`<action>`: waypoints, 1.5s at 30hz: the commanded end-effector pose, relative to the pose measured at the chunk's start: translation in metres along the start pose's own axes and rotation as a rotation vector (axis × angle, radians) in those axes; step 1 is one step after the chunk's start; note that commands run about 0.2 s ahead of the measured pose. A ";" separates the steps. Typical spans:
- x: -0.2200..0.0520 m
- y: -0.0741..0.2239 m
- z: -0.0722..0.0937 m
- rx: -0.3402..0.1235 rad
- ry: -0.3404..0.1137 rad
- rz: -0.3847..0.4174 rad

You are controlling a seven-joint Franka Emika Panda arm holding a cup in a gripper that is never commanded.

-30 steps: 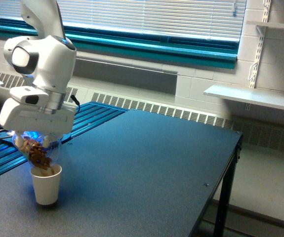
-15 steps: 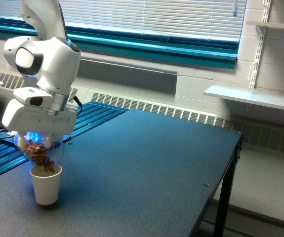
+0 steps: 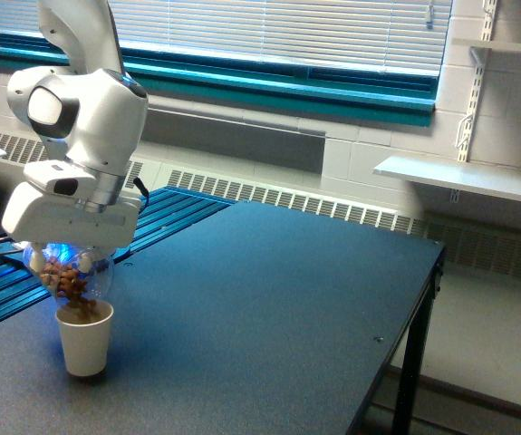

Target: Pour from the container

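Dark table [image 3: 269,299] mostly bare – only a white paper cup [image 3: 85,337] stands on it near the exterior view's left edge, with a blue slatted surface [image 3: 165,213] behind and blinds, a radiator and a wall shelf [image 3: 464,177] further back. Nothing blocks the cup. The gripper [image 3: 65,256] is clamped around the container [image 3: 72,276], a clear round cup tipped mouth-down just above the paper cup – brown nut-like pieces crowd its lower end and reach the paper cup's rim.
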State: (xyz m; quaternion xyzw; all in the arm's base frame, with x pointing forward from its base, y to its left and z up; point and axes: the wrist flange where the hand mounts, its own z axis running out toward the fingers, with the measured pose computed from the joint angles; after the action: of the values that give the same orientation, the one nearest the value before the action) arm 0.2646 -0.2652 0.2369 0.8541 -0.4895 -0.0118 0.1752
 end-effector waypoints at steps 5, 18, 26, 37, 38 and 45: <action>0.005 0.005 0.002 -0.035 -0.010 -0.024; 0.013 0.001 -0.003 -0.048 -0.004 -0.039; 0.017 -0.005 -0.009 -0.050 0.002 -0.056; 0.014 -0.014 -0.012 -0.054 -0.001 -0.089; 0.014 -0.014 -0.011 -0.055 -0.002 -0.093; 0.008 -0.017 -0.010 -0.056 -0.011 -0.111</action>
State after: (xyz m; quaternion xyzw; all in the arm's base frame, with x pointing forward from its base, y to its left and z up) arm 0.2846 -0.2663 0.2453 0.8679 -0.4555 -0.0306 0.1958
